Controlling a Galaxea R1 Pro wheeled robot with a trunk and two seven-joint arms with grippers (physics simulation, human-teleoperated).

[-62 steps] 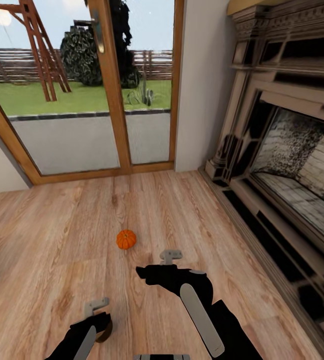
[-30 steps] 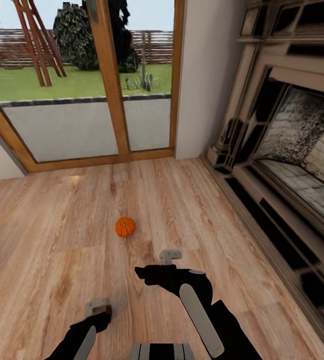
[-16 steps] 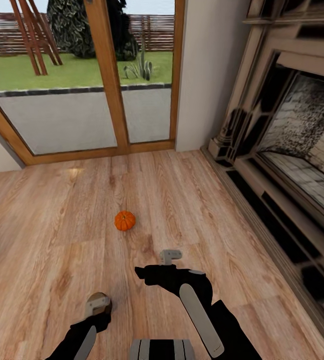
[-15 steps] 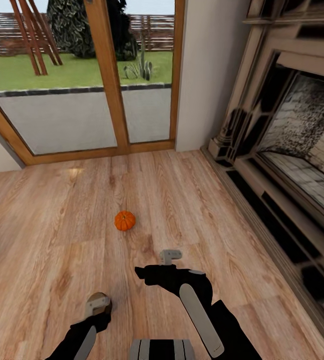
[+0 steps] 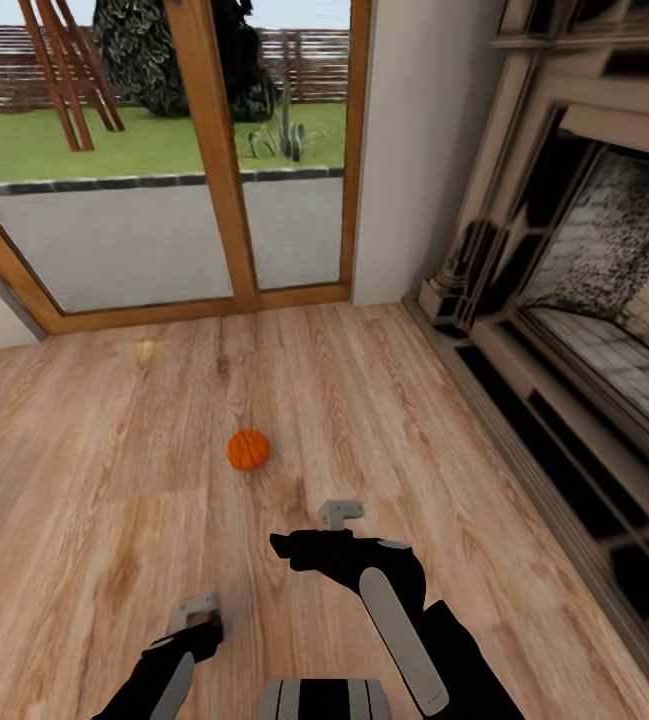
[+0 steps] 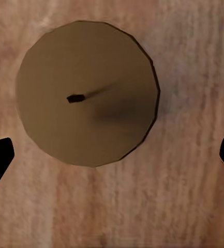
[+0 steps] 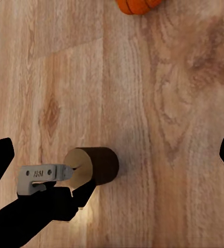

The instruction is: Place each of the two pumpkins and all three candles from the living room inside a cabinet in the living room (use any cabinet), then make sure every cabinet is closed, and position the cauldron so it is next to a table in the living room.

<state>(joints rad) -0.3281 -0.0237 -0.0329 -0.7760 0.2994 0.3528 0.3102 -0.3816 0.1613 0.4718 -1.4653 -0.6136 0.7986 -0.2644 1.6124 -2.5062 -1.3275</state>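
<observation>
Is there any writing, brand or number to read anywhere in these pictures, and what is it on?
Dark marking on the grey finger of the left gripper, in the right wrist view: too small and blurred to read.
No text on the small orange pumpkin, the tan candle or the wooden floor.

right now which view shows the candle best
The left wrist view: the candle appears from above, wick and round top clear. The right wrist view shows its side beside the left hand. In the head view that hand hides it.
</observation>
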